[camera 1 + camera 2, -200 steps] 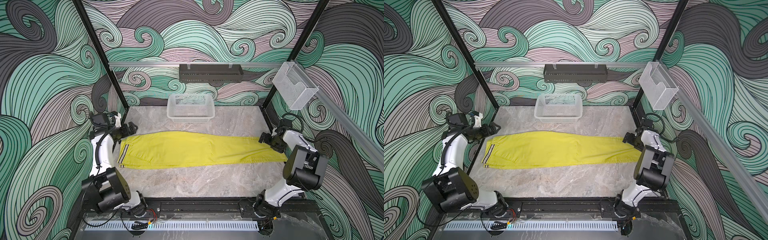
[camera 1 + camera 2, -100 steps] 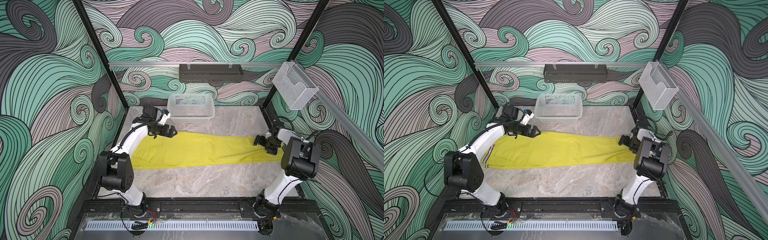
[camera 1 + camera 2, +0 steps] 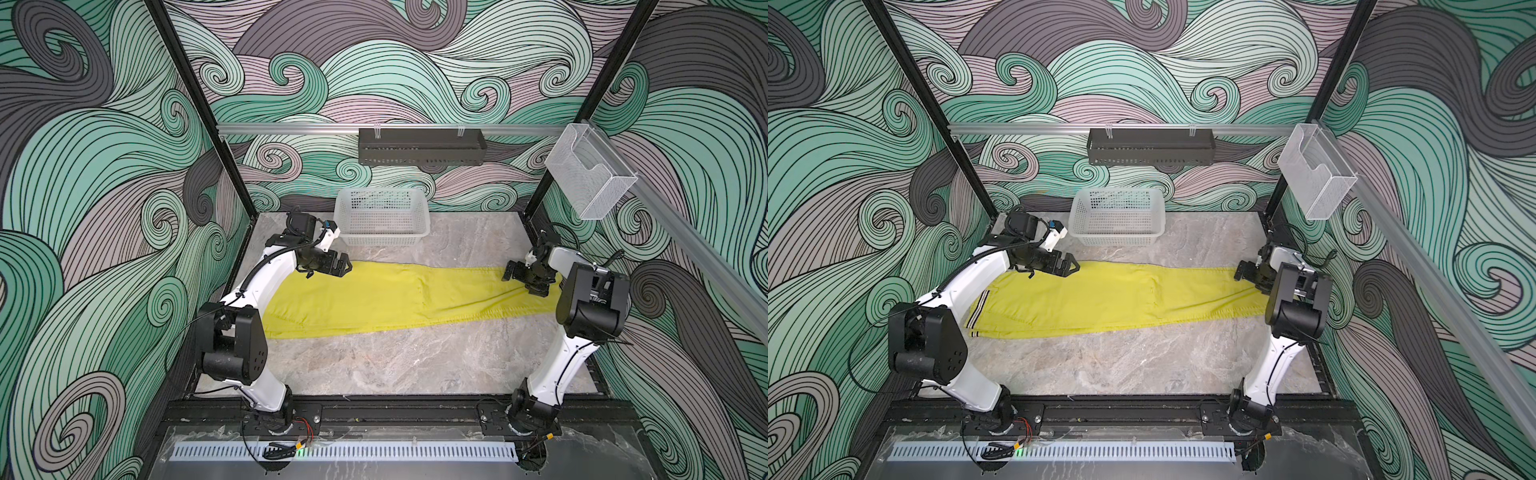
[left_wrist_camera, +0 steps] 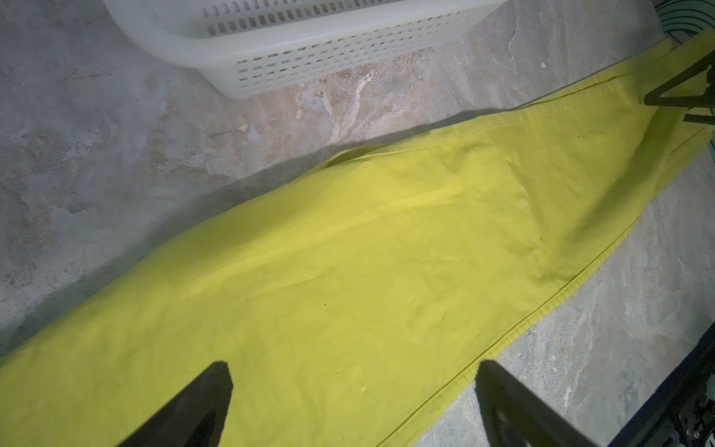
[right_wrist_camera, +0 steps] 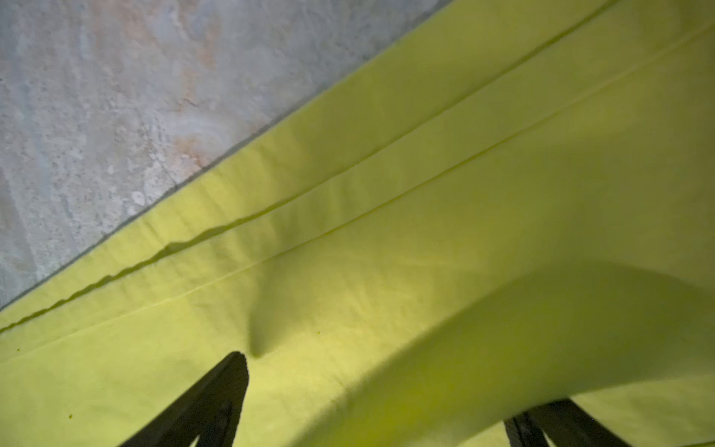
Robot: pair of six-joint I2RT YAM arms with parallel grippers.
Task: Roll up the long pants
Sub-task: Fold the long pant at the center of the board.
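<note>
The long pants (image 3: 374, 299) (image 3: 1100, 299) lie flat across the marble table, bright yellow-green. Their striped waistband (image 3: 976, 309) is at the left and the legs run to the right. My left gripper (image 3: 343, 268) (image 3: 1071, 264) hovers open over the pants' far edge near the waist. In the left wrist view the left gripper (image 4: 354, 387) has cloth and some bare table under its spread fingers. My right gripper (image 3: 519, 280) (image 3: 1250, 274) is open over the leg ends. In the right wrist view a raised fold of the fabric (image 5: 503, 340) crosses between its fingers (image 5: 216, 398).
A white perforated basket (image 3: 382, 216) (image 3: 1117, 216) (image 4: 309, 50) stands at the back, just behind the left gripper. A black tray (image 3: 422, 145) hangs on the rear rail and a clear holder (image 3: 590, 178) on the right rail. Bare table (image 3: 395, 365) lies in front of the pants.
My left arm has swung from the left edge by the waistband to the pants' far edge near the basket. The right gripper has shifted slightly over the leg ends. Both stayed open.
</note>
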